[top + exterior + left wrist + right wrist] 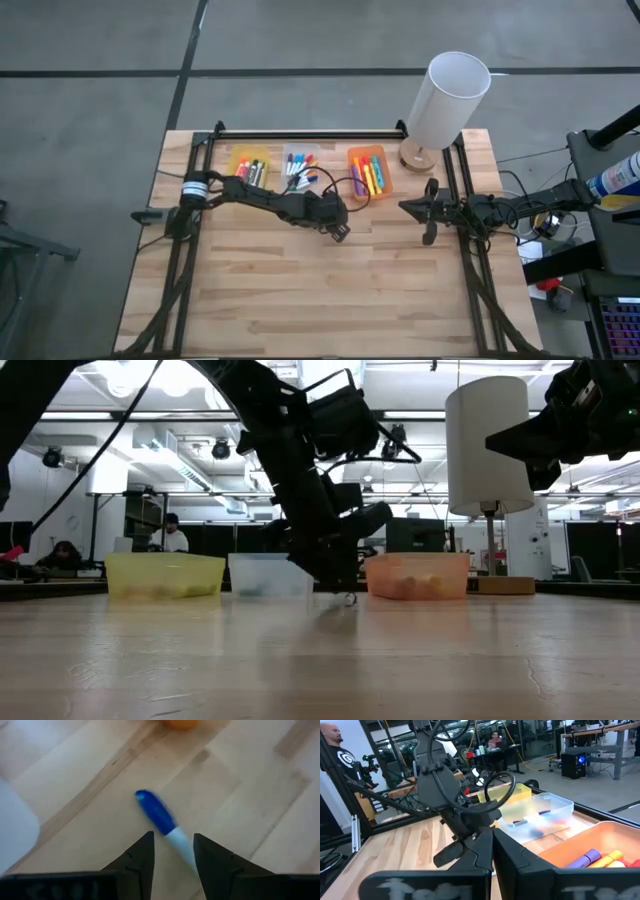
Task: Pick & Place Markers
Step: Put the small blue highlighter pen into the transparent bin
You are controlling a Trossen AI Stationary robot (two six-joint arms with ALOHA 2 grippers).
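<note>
markers in lots of colours are sorted across three small plastic bins lined up along the far side of the pale wooden table (pixel 300 300): a yellow plastic bin (pixel 249 163) with red and dark pens, a clear plastic bin (pixel 299 165) with blue, red and white-bodied ones, and an orange plastic bin (pixel 369 171) packed with yellow, purple and orange highlighters. the left gripper (pixel 338 230) is seen lowered over the table just in front of the clear and orange bins, its arm stretched across from the left edge. in the left wrist view a blue-capped marker with a white body (pixel 162 822) is found between the two dark fingers (pixel 140 855), which are set partly apart around its white end; whether it's actually being squeezed can't be told, and it looks to be down at the wood. in the low view the fingertips are shown right at the table surface. the right gripper (pixel 426 208) is parked up in the air near the right side rail, with its fingers pressed together and nothing between them. a white cylindrical lamp on a round wooden base (pixel 445 105) is stood at the far right corner, just beside the orange bin. people at desks can be made out in the room behind.
</note>
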